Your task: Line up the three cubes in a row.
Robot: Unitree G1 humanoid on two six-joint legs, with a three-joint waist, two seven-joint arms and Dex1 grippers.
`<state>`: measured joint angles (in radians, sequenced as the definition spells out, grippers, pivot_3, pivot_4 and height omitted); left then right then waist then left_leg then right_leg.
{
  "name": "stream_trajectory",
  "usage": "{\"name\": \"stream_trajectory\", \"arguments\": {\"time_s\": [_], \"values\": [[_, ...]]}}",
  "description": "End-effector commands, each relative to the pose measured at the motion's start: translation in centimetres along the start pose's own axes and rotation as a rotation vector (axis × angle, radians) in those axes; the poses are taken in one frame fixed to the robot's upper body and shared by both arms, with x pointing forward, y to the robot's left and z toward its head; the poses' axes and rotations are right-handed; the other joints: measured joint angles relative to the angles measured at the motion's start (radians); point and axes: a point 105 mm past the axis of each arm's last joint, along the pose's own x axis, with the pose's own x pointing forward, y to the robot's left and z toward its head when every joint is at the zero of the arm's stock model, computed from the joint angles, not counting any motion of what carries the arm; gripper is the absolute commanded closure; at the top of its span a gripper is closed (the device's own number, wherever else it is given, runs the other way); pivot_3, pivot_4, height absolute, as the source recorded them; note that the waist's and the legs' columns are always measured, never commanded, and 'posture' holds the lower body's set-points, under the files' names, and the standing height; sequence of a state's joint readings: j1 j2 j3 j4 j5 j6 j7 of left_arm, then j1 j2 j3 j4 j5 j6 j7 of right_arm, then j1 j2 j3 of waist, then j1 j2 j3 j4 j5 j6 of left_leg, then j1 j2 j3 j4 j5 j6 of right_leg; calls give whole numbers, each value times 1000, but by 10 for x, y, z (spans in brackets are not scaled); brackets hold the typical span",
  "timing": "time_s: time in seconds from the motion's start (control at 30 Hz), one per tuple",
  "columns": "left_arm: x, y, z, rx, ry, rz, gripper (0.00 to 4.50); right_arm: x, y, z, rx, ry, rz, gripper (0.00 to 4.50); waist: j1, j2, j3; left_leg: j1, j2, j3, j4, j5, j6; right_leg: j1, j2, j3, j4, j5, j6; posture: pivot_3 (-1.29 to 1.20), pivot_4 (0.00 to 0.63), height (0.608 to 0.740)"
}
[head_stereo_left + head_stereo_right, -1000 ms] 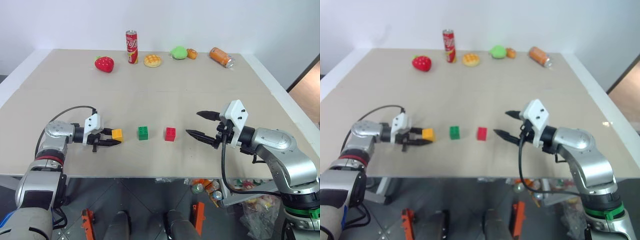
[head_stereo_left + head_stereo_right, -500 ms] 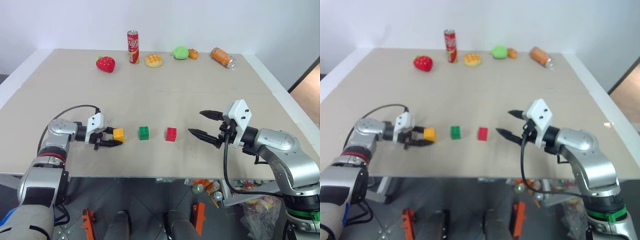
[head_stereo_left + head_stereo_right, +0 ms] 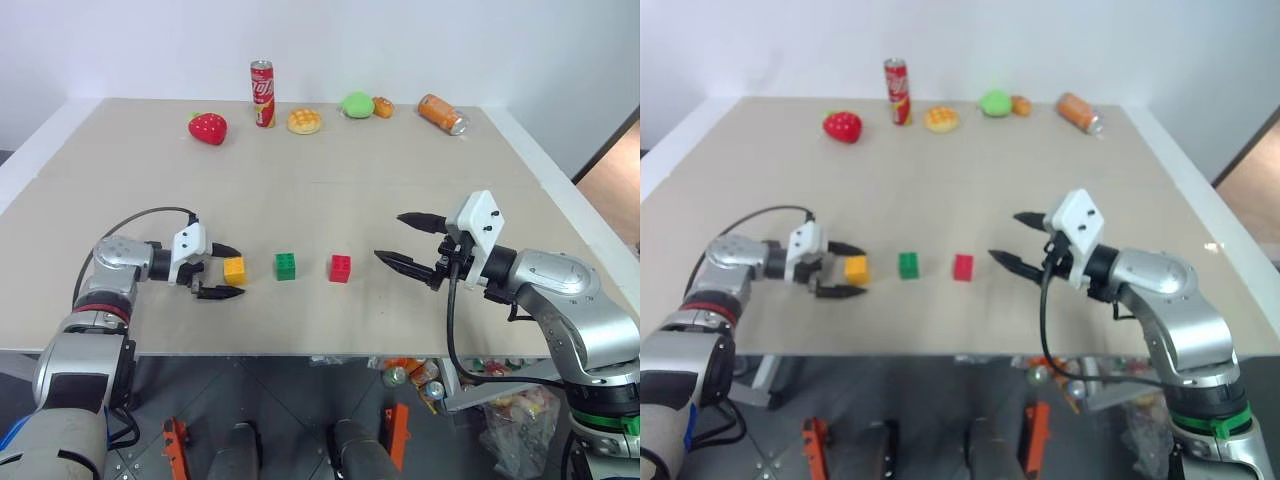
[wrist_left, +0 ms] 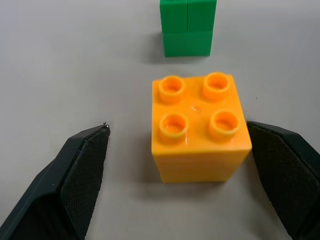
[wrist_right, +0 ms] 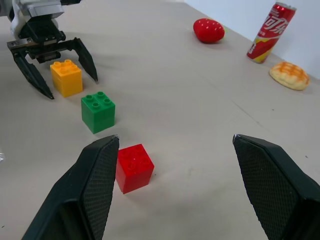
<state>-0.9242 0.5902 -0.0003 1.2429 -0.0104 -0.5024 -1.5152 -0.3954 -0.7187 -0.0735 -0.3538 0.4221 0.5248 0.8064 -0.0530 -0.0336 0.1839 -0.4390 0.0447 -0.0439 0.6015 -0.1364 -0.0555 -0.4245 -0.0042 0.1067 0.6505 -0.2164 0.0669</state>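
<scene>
My left gripper (image 3: 226, 271) has just sprung apart, freeing the yellow-orange cube (image 3: 234, 270) on the surface (image 3: 320, 180) left of the green cube (image 3: 286, 266) and red cube (image 3: 340, 268); the row looks complete.

Green cube (image 4: 188, 25) cut off by left wrist view's edge

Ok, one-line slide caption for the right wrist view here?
Yellow-orange cube, green cube and red cube in a row; open left gripper straddles the yellow-orange one.
</scene>
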Motion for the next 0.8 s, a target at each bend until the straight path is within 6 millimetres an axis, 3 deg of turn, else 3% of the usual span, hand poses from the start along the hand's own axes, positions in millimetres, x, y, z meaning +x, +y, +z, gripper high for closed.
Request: {"name": "stream_trajectory", "arguments": {"time_s": [0.03, 0.17, 0.3, 0.47, 0.53, 0.67, 0.8], "values": [[-27, 4, 0, 0, 17, 33, 41, 3, 0, 12, -38, -44, 19, 712, -4, 0, 0, 0, 1, 0, 0, 0, 0, 0, 1, 0, 0, 0, 0, 0, 150, 740], [-56, 6, -6, -48, 40, 110, 41, 8, -5, 14, -54, -59, 11, 712, -8, 0, 0, 0, 2, 0, -1, 0, 0, -1, 2, 0, 1, 0, -1, 0, 150, 740], [-77, 13, -6, -104, -18, 278, 41, 15, -26, 5, -38, -60, -106, 712, -11, 0, 0, 0, 2, 0, -1, 0, 0, -1, 1, 0, 1, 0, -1, 0, 150, 740], [-87, -13, -1, -287, -171, 425, 41, 17, -45, -13, 41, -71, -208, 712, -16, 0, 0, -1, 2, 1, -1, 0, 0, -1, 0, -1, 1, -1, -1, 0, 150, 740], [-89, -19, -4, -352, -205, 572, 41, 22, -58, -21, 51, -53, -290, 712, -18, 0, 0, 0, 3, 1, -1, 0, 0, -1, 0, -1, 2, -1, -1, 0, 150, 740], [-106, -5, -13, -461, -245, 982, 41, 26, -86, -43, 92, -3, -507, 712, -15, 0, 0, 1, 4, 2, 0, 1, 1, 0, 0, -3, 4, 0, -2, 0, 150, 740], [-115, 1, -15, -561, -302, 1213, 41, 21, -102, -66, 174, 23, -716, 712, -16, 0, 0, 2, 4, 2, 0, 4, 4, 1, 0, -4, 4, 3, -3, 0, 150, 740]]}}
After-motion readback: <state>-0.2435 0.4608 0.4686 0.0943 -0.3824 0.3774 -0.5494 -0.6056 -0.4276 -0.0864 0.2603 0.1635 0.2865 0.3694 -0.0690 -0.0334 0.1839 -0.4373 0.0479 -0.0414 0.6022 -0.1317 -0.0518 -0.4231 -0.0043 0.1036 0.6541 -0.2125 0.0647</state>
